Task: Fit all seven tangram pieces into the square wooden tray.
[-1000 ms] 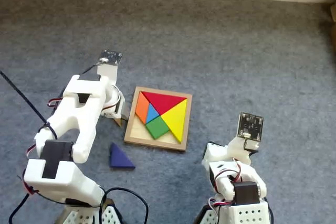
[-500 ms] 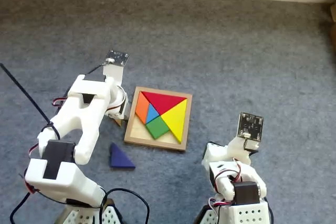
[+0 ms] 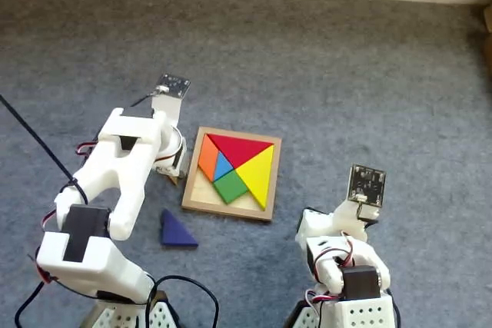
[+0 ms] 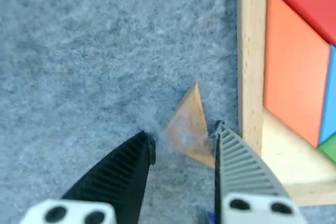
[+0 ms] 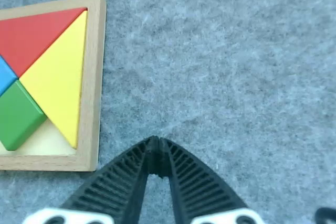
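Just left of the wooden tray (image 3: 192,192), your left gripper (image 4: 184,136) has edged closer to the rim and settled, jaws open astride the tan triangle (image 4: 190,129) on the carpet. A grasp looks close. The dark blue triangle (image 3: 176,230) waits lower left, and your right gripper (image 5: 157,153) sits closed.

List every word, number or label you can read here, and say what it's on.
None can be read.
The tangram pieces and the wooden tray show no markings.
Any print on the circuit boards at the arms' wrists is too small to read.
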### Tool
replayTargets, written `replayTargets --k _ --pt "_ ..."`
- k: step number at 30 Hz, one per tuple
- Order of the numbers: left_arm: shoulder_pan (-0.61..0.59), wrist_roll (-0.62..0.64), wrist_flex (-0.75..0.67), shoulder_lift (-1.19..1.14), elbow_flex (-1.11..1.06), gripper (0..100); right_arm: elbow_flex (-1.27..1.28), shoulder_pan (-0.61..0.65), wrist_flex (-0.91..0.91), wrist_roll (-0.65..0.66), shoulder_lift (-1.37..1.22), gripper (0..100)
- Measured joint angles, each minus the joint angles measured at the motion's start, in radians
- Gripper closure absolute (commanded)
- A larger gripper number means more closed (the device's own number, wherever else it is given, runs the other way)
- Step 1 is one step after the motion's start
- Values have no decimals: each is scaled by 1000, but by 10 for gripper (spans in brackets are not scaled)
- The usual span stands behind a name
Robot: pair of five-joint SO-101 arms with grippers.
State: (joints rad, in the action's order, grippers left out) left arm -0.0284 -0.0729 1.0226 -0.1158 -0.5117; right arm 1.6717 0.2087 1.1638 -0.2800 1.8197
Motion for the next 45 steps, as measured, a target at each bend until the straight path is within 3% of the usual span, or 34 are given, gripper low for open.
replayTargets --k 17,25,33,45 --pt "0 -34 8 5 0 897 0 0 0 0 0 991" --pt "2 -72 31 256 -81 894 0 0 0 0 0 991" --pt "144 -213 35 483 -172 894 0 0 0 0 0 991" --pt "373 -385 35 448 -172 894 0 0 0 0 0 991"
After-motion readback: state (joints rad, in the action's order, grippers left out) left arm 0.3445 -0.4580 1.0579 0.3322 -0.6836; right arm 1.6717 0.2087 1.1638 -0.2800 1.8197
